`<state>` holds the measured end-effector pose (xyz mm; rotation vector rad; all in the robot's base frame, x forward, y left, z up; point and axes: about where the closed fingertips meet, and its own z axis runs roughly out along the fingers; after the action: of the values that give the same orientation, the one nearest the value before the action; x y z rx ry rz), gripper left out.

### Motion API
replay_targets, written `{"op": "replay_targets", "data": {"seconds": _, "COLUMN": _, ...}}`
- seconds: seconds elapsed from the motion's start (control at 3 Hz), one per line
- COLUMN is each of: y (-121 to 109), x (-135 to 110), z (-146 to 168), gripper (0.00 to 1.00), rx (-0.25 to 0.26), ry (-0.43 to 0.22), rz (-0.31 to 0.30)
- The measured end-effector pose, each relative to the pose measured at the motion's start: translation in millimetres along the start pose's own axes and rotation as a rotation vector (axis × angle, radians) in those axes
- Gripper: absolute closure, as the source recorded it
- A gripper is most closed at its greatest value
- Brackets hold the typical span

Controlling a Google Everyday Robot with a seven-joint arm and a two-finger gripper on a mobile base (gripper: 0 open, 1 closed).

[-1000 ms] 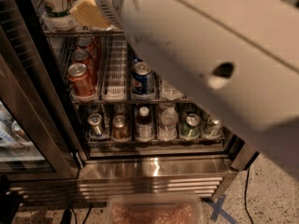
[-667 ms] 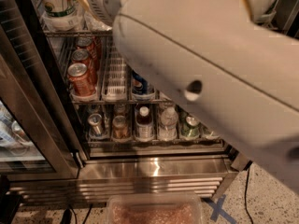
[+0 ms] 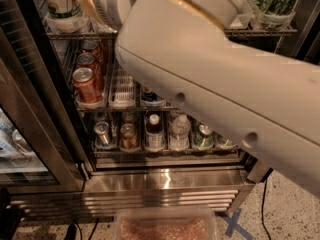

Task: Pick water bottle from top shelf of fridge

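**Water bottle on the lowest visible shelf, arm across the view**

Water bottle (image 3: 179, 132) – clear, ribbed, white-capped – stands upright in a clear plastic lane on the lowest wire shelf that shows in the fridge (image 3: 160, 181). Just to its left in the next lane is a white-capped bottle of dark drink (image 3: 154, 131). Just to its right is a green can (image 3: 202, 137). Further left on the same shelf stand a brownish can (image 3: 129, 136) and a silver can (image 3: 102, 133).

One shelf up, a row of red cans (image 3: 86, 83) fills the left lane. Beside it is a bare clear lane (image 3: 123, 86), then a blue can (image 3: 150, 97) half hidden by the arm. On the top shelf a white printed cup (image 3: 62, 6) sits at the left, and a clear tub of green stalks (image 3: 270, 1) at the right.

The big pale robot arm (image 3: 225, 84) crosses the frame from lower right to upper left. The pincer (image 3: 94, 8) is at its far end, level with the top shelf and beside the cup, well apart from the water bottle – whether it is released or clenched I cannot tell.

The fridge door (image 3: 30, 134) stands open at the left. Below the steel slatted base, a clear tub of pinkish contents (image 3: 165, 226) lies on the speckled floor, with a blue tape cross (image 3: 232, 224) and a black cable (image 3: 262, 204) to its right.
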<state>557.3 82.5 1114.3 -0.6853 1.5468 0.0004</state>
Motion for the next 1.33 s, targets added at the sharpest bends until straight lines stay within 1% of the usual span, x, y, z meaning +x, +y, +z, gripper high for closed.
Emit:
{"op": "replay_targets", "data": {"seconds": 0.33, "y": 8.8, "x": 4.0, "z": 22.1, "gripper": 0.27, "rx": 0.024, "ry": -0.001, "rz": 0.050}}
{"op": "replay_targets", "data": {"seconds": 0.67, "y": 19.6, "x": -3.2, "z": 35.3, "gripper": 0.28, "rx": 0.059, "ry": -0.029, "rz": 0.077}}
{"op": "replay_targets", "data": {"seconds": 1.0, "y": 21.7, "x": -9.0, "z": 42.4, "gripper": 0.28, "rx": 0.108, "ry": -0.058, "rz": 0.085}}
{"op": "replay_targets", "data": {"seconds": 1.33, "y": 15.8, "x": -6.3, "z": 48.0, "gripper": 0.28, "rx": 0.164, "ry": -0.069, "rz": 0.090}}
